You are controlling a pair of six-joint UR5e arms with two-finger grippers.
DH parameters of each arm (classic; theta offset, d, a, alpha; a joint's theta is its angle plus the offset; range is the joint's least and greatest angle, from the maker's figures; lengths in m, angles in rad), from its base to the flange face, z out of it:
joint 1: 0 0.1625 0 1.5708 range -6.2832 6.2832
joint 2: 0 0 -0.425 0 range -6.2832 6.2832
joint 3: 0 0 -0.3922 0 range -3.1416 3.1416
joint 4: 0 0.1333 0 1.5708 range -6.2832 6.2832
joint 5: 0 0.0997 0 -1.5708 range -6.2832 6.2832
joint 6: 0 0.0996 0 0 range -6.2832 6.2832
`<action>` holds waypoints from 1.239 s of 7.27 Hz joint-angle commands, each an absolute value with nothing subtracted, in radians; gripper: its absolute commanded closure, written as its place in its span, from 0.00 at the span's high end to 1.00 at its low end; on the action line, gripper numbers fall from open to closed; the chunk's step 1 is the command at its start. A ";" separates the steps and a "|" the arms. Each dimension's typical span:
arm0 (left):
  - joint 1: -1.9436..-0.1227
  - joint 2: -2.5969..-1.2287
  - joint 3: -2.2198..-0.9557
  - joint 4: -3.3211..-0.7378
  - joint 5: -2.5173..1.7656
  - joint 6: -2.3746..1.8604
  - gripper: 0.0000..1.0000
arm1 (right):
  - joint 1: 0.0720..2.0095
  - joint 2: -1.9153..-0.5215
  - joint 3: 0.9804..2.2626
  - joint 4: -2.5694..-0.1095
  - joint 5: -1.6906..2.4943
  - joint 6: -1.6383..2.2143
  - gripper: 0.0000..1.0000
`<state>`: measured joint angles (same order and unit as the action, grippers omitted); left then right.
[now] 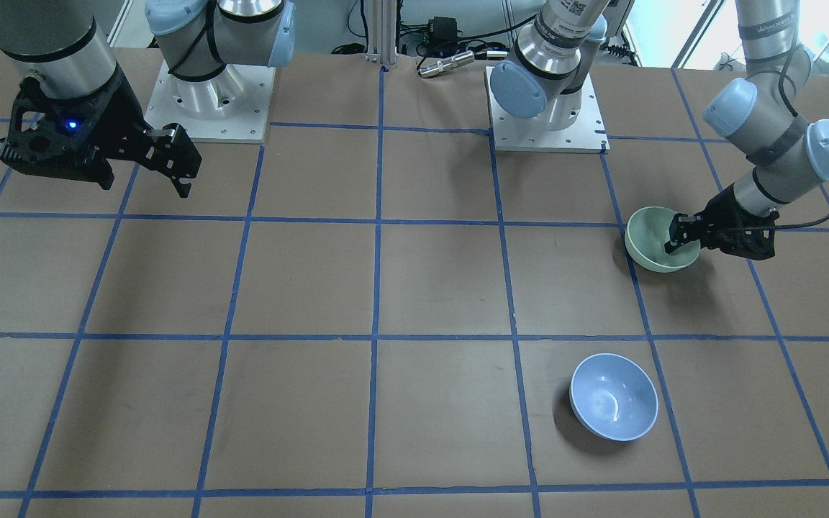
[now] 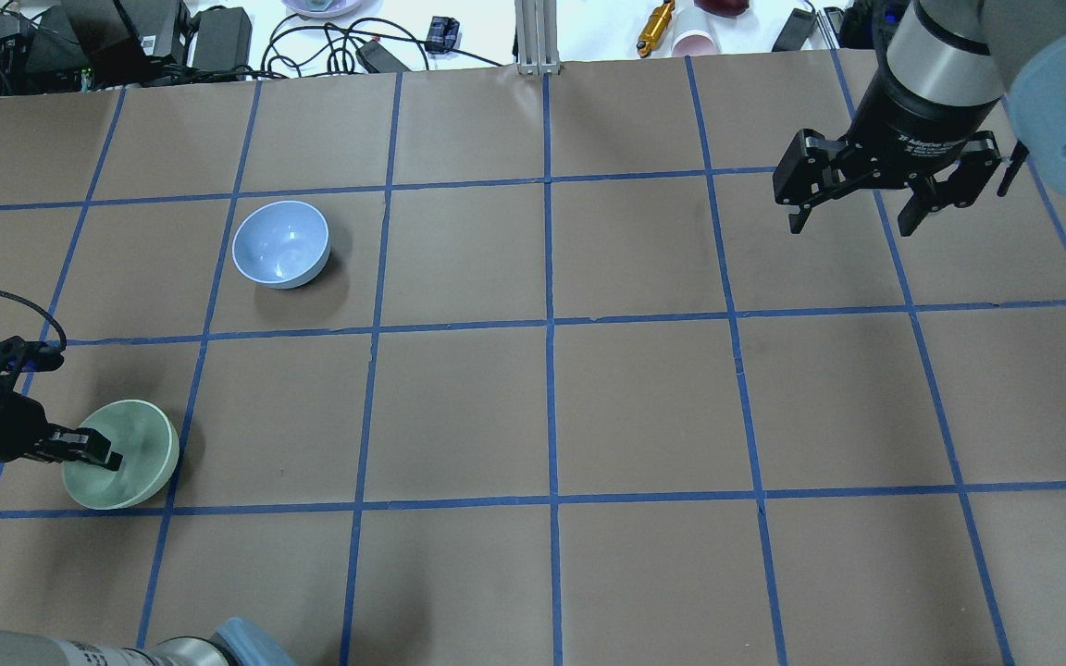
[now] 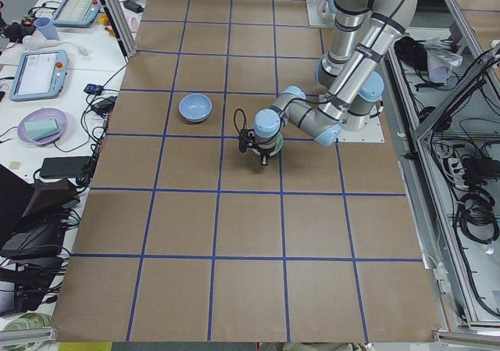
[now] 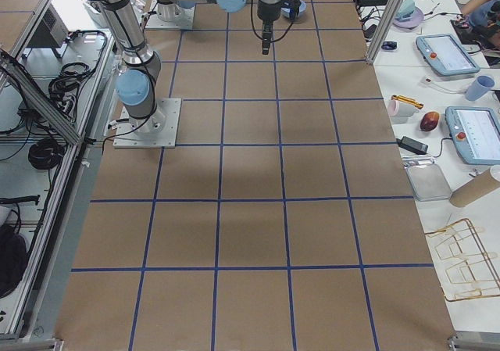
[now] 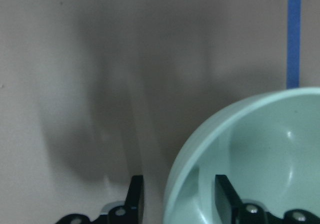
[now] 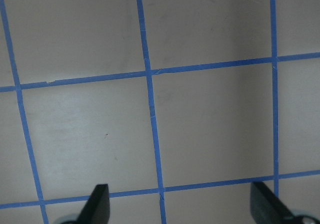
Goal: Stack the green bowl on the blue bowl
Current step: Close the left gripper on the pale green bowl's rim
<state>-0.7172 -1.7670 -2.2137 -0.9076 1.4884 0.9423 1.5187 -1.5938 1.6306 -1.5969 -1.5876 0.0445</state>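
Note:
The green bowl sits on the robot's left side of the table, also seen from overhead and in the left wrist view. My left gripper straddles its rim, one finger inside and one outside, closing on the rim. The bowl looks slightly tilted. The blue bowl stands upright and empty one grid square farther out. My right gripper hangs open and empty above the table's other side.
The table is brown paper with a blue tape grid. Both arm bases stand at the robot's edge. Cables, cups and tools lie beyond the far edge. Nothing lies between the two bowls.

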 commanded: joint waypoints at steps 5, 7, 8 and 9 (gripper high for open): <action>-0.716 -1.766 -2.215 -0.911 1.493 0.942 0.00 | 1.519 -1.594 1.631 -1.597 -1.588 0.044 1.00; -0.715 -1.763 -2.203 -0.908 1.493 0.945 0.00 | 1.519 -1.594 1.631 -1.597 -1.588 0.044 1.00; -0.706 -1.761 -2.197 -0.916 1.486 0.945 0.00 | 1.519 -1.594 1.631 -1.597 -1.588 0.044 1.00; -0.698 -1.752 -2.188 -0.920 1.480 0.942 0.00 | 1.519 -1.594 1.631 -1.597 -1.588 0.044 1.00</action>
